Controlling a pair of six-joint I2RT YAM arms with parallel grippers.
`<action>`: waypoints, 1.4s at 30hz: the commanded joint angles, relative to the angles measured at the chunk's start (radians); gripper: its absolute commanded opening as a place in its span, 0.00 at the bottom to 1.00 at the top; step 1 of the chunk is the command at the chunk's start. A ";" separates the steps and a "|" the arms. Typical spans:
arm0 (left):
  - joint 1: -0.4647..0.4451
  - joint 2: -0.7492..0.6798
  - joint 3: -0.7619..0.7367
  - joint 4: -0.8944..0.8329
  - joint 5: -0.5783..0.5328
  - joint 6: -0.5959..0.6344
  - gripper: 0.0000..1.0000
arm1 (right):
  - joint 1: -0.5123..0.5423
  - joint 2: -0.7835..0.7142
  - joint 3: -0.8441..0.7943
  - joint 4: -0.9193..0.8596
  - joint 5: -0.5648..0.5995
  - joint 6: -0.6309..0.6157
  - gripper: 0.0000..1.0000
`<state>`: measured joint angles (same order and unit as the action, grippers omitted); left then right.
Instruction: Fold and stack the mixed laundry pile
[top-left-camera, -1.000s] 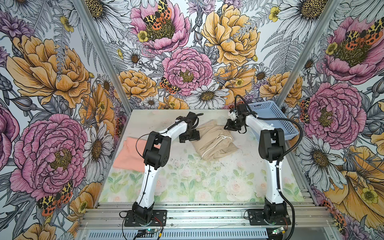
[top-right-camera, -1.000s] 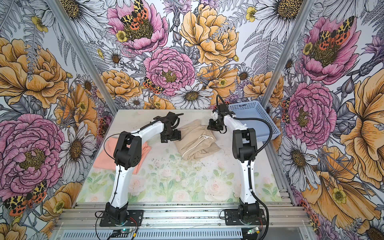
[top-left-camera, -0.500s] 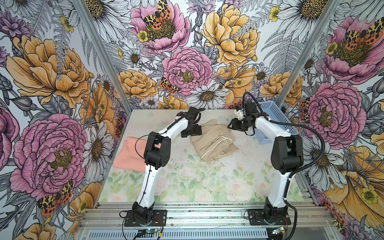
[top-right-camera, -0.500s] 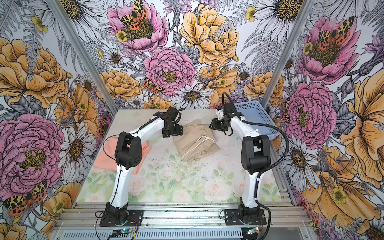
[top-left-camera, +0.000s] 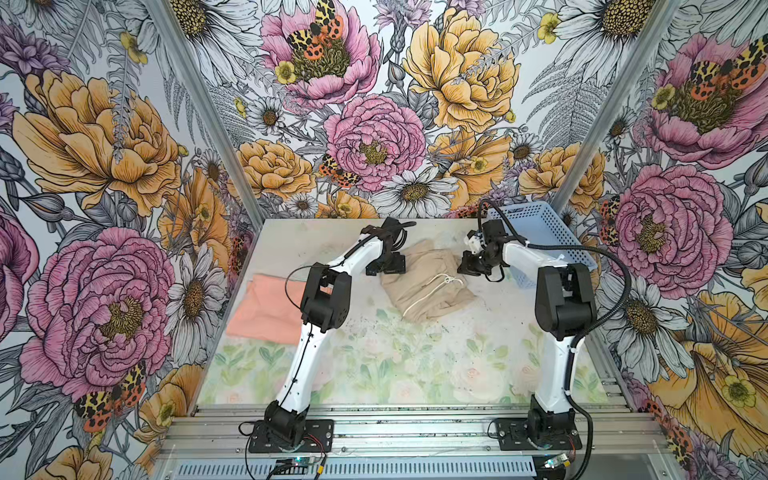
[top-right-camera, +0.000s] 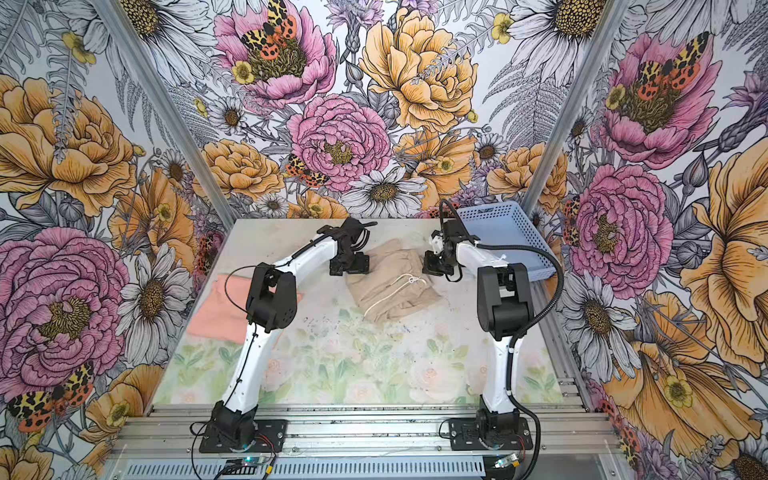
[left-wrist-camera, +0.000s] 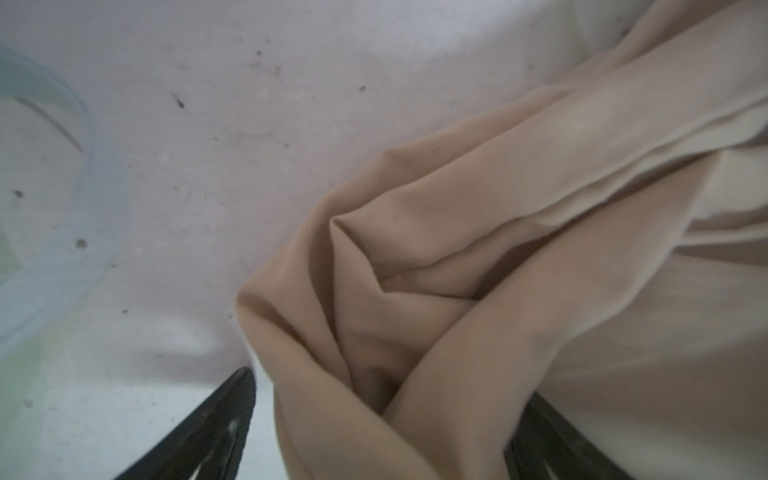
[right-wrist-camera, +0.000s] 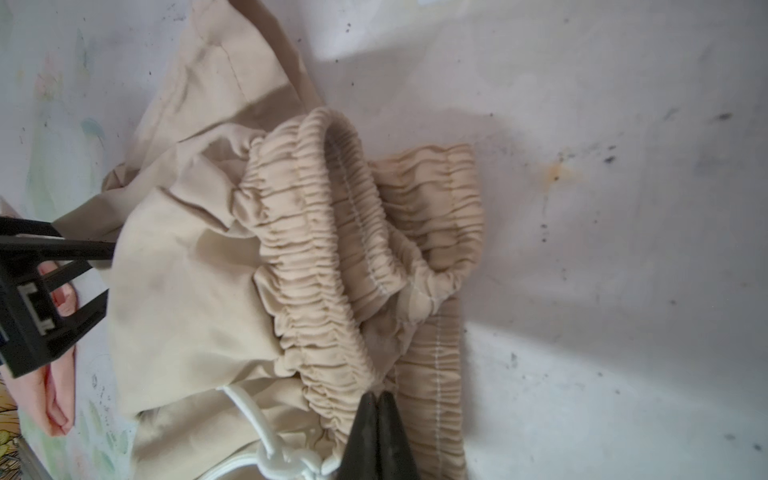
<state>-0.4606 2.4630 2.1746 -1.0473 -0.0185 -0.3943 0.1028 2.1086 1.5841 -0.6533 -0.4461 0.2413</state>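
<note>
- A peach-pink T-shirt (top-left-camera: 266, 309), folded flat, is lying at the left edge of the pale floral-printed tabletop (top-left-camera: 374, 365), partly hidden by the left arm's elbow and well apart from the other garment.
- The left gripper (top-left-camera: 386, 266) is pointing down at the left edge of the cloth heap; in the left wrist view its black fingers (left-wrist-camera: 199, 432) are standing spread wide, with a fold of tan cloth lying between them.
- A crumpled beige-tan garment (top-left-camera: 428, 291) is lying mid-table toward the back, between the two grippers, its white drawstring (top-left-camera: 446, 279) trailing across the top.
- The right gripper (top-left-camera: 473, 268) is touching the garment's right edge, its fingertips pressing together at the gathered elastic waistband; whether cloth is caught between them cannot be told.
- A light blue perforated plastic basket (top-left-camera: 536, 224) is sitting in the far right corner.
</note>
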 joint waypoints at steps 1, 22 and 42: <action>0.009 0.024 -0.006 -0.021 -0.031 0.020 0.89 | -0.019 0.025 0.065 0.026 0.045 -0.015 0.00; 0.003 -0.028 -0.112 -0.020 -0.024 0.008 0.83 | -0.011 -0.119 0.085 -0.031 0.148 0.041 0.46; -0.149 -0.460 -0.785 0.130 0.001 -0.266 0.79 | 0.300 -0.593 -0.587 0.026 0.159 0.255 0.51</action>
<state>-0.5880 2.0281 1.4487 -0.9394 -0.0284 -0.5762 0.4034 1.5719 1.0153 -0.6468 -0.3378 0.4824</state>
